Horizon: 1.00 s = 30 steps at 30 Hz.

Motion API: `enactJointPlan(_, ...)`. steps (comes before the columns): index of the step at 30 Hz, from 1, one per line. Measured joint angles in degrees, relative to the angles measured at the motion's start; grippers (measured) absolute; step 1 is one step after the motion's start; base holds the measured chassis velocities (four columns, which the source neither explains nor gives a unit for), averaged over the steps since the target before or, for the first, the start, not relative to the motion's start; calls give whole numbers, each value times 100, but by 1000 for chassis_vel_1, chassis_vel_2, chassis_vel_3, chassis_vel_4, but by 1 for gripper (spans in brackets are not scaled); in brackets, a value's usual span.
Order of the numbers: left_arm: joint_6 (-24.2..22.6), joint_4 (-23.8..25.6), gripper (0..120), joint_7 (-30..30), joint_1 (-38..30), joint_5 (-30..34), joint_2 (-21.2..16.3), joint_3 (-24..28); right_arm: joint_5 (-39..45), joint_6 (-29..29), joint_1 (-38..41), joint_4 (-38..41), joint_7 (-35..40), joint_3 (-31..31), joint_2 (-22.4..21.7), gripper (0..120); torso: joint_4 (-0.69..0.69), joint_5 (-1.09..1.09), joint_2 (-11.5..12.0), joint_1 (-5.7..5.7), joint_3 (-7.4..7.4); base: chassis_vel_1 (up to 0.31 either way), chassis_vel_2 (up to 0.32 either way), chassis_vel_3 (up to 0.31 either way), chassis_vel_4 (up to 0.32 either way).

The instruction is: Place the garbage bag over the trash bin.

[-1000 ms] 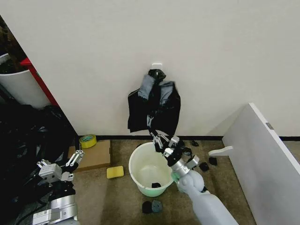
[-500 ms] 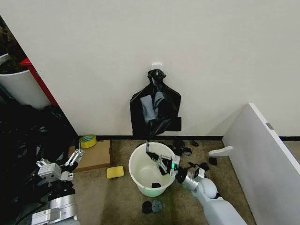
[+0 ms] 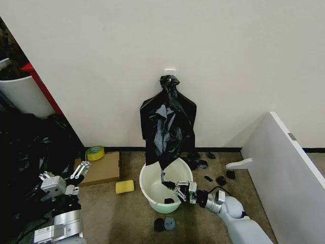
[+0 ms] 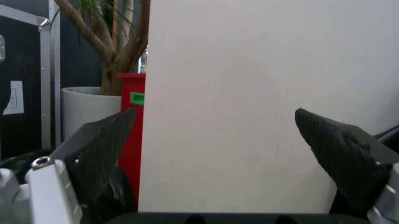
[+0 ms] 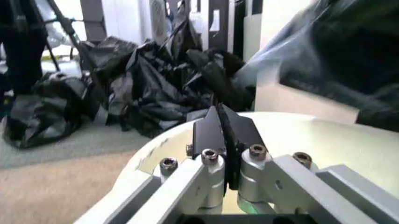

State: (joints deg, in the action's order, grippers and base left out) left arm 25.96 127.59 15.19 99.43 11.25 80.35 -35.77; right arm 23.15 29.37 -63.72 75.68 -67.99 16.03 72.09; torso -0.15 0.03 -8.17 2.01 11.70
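My right gripper (image 3: 175,186) reaches in over the near right rim of the trash bin (image 3: 148,192), its fingers (image 5: 223,132) pressed flat together; in the right wrist view a thin black edge sits between them, and from the head view this looks like the bottom tip of the garbage bag (image 3: 168,127), though I cannot tell for certain. That bag hangs stretched from a white wall hook (image 3: 170,71) down to the bin's mouth, its lower end dipping just inside the rim. The cream bin stands on the carpet against the wall, a yellow sponge (image 3: 124,186) just beside it. My left gripper (image 3: 66,179) waits at the lower left, fingers (image 4: 103,140) spread wide, holding nothing.
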Motion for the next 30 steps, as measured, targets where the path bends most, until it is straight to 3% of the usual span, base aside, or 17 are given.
enactJointPlan(8, -5, 53, 100, -1, 22, -1, -1, 2, 217, 246, -144, 267, 470, -27, -19, 0, 1, 0, 0, 0, 0, 0, 0, 0, 0)
enactJointPlan(10, -5, 69, 100, -1, 32, -5, 0, 3, 452, 250, -237, 470, 768, -90, -57, 7, 1, 0, 0, 0, 0, 0, 0, 0, 0)
enactJointPlan(13, -5, 78, 100, -1, 43, -13, 0, 3, 617, 236, -427, 906, 1932, -271, -139, 18, 0, -1, 0, 0, 0, 0, 0, 0, 0)
enactJointPlan(14, -5, 78, 100, -1, 43, -13, 0, 3, 617, 236, -427, 906, 1932, -271, -139, 18, 0, -1, 0, 0, 0, 0, 0, 0, 0)
enactJointPlan(16, -5, 78, 100, -1, 42, -20, 6, 6, 430, 222, -515, 1199, 2935, -427, -150, 27, -1, -1, 0, 0, 0, 0, 0, 0, 0)
enactJointPlan(20, -5, 34, 100, -2, 27, -64, 35, 47, -604, -114, -526, 1806, 5440, -912, 4, 43, 0, -1, 0, 0, 0, 0, 0, 0, 0)
enactJointPlan(21, -5, 34, 100, -2, 27, -64, 35, 47, -604, -114, -526, 1806, 5440, -912, 4, 43, 0, -1, 0, 0, 0, 0, 0, 0, 0)
enactJointPlan(24, -5, -29, 100, -5, 14, -86, 47, 65, -1666, -610, -293, 1909, 7002, -1239, 279, 57, 0, -2, 0, 0, 0, 0, 0, 0, 0)
enactJointPlan(28, -5, -108, 100, -6, -11, -82, 48, 36, -2860, -959, 137, 1551, 8047, -1504, 681, 72, 1, -2, 0, 0, 0, 0, 0, 0, 0)
enactJointPlan(30, -5, -118, 100, -6, -13, -79, 47, 29, -2977, -999, 183, 1503, 8156, -1523, 733, 75, 1, -1, 0, 0, 1, 0, 0, 0, 0)
